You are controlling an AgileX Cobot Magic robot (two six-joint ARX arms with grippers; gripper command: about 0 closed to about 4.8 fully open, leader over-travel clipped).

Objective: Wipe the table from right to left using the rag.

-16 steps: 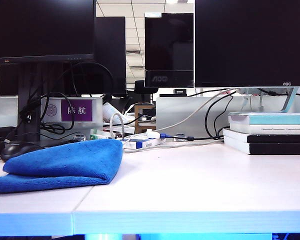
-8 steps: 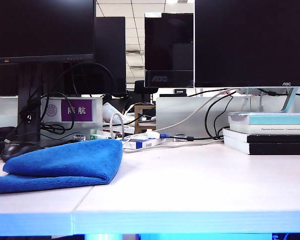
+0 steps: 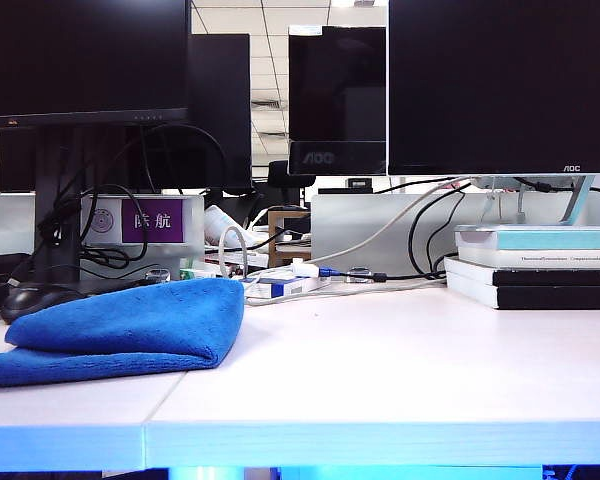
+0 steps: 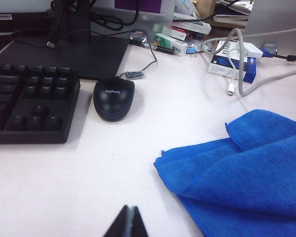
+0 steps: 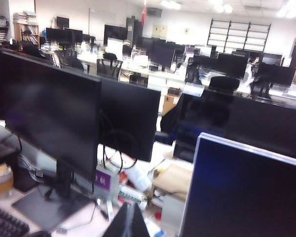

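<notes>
With the blue rag (image 3: pixel 120 328) at the table's (image 3: pixel 380 380) left, both clenched, empty grippers, left (image 4: pixel 129 222) low beside it and right (image 5: pixel 129 219) raised, seem finished.

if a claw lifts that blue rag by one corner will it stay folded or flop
The rag would probably flop open: it lies in soft, rounded folds. Its fuzzy pile should grip the table rather than slide freely. It looks light for its bulk.

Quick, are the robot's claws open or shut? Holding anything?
Left claw: shut, empty, above the table near the rag.
Right claw: shut, empty, raised up facing the monitors.
</notes>
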